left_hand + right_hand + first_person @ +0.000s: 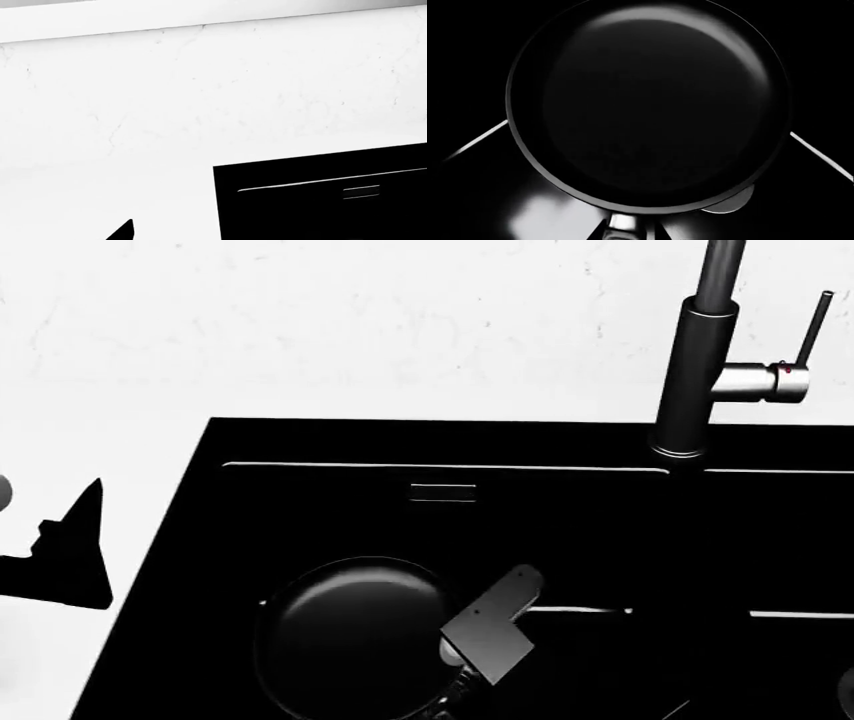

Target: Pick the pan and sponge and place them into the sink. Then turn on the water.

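1. The pan (354,635) is held up over the left basin of the sink (174,540), low in the head view, rim up and dark matte inside showing.
2. In the right wrist view the pan (647,100) fills most of the picture; part of a round steel drain ring (735,202) peeks out from under its rim.
3. The right gripper (461,680) is at the pan's handle end, w/ a grey arm link (491,625) angled over the pan's rim on the faucet side. The handle stub (622,224) shows at the edge of the right wrist view w/ dark finger shapes either side (too dark to tell if the jaws are clamped on it or apart).
4. The left gripper (74,545) shows only as a black pointed silhouette over the white counter (334,330), just beside the sink's left edge, apart from the pan. One dark fingertip (123,232) shows in the left wrist view; open or closed can't be told.
5. The left wrist view also shows the sink's corner (320,200) w/ an overflow slot (361,192) on the basin wall.
6. The faucet column (694,380) stands upright behind the sink at the divider between basins, its thin lever (811,330) pointing up on the side away from the pan.
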Robot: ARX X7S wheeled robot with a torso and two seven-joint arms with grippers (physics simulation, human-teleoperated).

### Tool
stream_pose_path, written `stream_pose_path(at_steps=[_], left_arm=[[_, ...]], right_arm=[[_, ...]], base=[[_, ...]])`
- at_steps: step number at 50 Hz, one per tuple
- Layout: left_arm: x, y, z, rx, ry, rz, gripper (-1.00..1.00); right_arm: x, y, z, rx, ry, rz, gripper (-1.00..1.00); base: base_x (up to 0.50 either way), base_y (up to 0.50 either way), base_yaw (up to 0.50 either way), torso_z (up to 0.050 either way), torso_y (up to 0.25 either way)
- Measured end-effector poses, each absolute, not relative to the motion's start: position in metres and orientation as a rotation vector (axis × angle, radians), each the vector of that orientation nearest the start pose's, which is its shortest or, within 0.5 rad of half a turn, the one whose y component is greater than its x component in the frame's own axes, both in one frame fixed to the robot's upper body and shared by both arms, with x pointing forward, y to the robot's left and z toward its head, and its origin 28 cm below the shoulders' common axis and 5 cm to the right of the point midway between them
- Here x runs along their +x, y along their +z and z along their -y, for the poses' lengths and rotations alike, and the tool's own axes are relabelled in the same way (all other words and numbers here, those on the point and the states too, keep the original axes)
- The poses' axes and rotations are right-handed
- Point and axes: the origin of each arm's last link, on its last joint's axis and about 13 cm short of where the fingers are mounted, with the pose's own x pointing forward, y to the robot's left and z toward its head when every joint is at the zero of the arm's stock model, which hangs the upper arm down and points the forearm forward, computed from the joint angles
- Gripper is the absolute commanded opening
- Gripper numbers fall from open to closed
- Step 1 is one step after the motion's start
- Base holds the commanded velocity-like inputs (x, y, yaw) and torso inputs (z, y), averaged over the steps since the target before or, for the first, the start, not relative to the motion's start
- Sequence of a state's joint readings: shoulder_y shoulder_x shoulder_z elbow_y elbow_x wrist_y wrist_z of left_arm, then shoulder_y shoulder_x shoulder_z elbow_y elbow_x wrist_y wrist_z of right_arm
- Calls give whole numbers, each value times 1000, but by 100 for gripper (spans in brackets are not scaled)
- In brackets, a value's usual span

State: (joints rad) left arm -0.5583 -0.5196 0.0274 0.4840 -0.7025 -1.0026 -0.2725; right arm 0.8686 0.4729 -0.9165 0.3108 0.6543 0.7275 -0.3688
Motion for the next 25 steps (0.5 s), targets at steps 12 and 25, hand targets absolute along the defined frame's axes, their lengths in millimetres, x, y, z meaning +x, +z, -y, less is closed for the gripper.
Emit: stream_pose_path(at_steps=[12,25], left_arm=[[258,194,-269,87,-69,-49,100],[258,195,-270,91,-68,-49,100]], right_arm=[[340,61,122,-287,819,-726,-100],[349,36,119,-270,841,-785,-100]], base=[[0,0,0,1,1],[0,0,0,0,2]])
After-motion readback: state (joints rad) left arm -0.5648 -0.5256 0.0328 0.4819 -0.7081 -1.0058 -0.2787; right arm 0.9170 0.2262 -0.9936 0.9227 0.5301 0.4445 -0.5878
